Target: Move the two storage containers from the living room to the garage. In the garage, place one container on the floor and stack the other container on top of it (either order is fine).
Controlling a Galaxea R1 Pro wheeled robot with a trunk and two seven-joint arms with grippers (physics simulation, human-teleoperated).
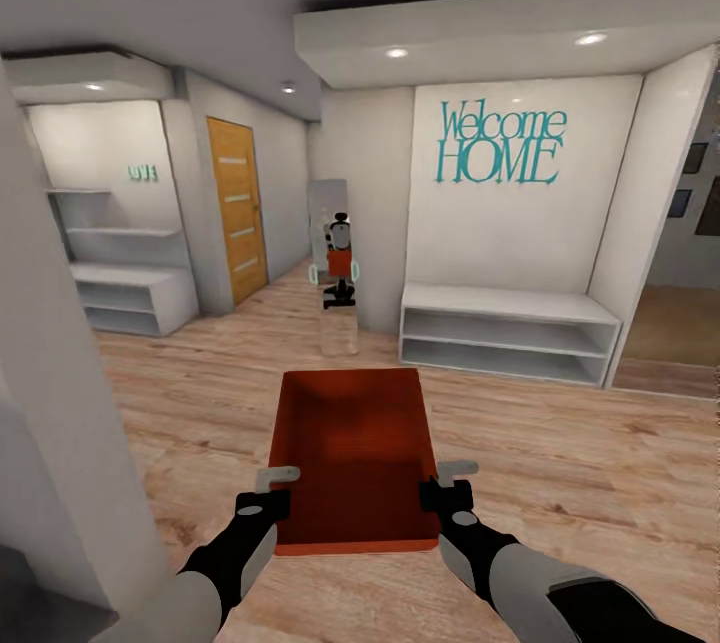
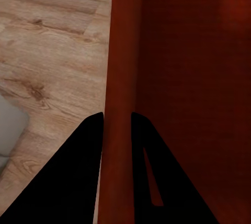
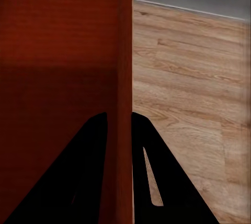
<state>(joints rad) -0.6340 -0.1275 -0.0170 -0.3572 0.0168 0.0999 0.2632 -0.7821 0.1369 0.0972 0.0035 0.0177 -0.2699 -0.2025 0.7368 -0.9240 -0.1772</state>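
I carry one red-orange storage container point(image 1: 352, 453) level in front of me, above a light wood plank floor. My left gripper point(image 1: 277, 475) is shut on its left wall point(image 2: 119, 103), one finger on each side of the thin wall. My right gripper point(image 1: 448, 472) is shut on its right wall point(image 3: 124, 77) in the same way. The container's flat bottom point(image 3: 52, 77) is bare. The second container, the garage and its concrete floor are out of view.
I am in a wood-floored entry hall. A white low bench shelf point(image 1: 510, 328) stands ahead right under "Welcome HOME" lettering point(image 1: 500, 143). A mirror point(image 1: 335, 268) shows my reflection. An orange wooden door point(image 1: 237, 208) is ahead left, white shelves point(image 1: 120, 293) far left, a white wall corner point(image 1: 60, 423) close left.
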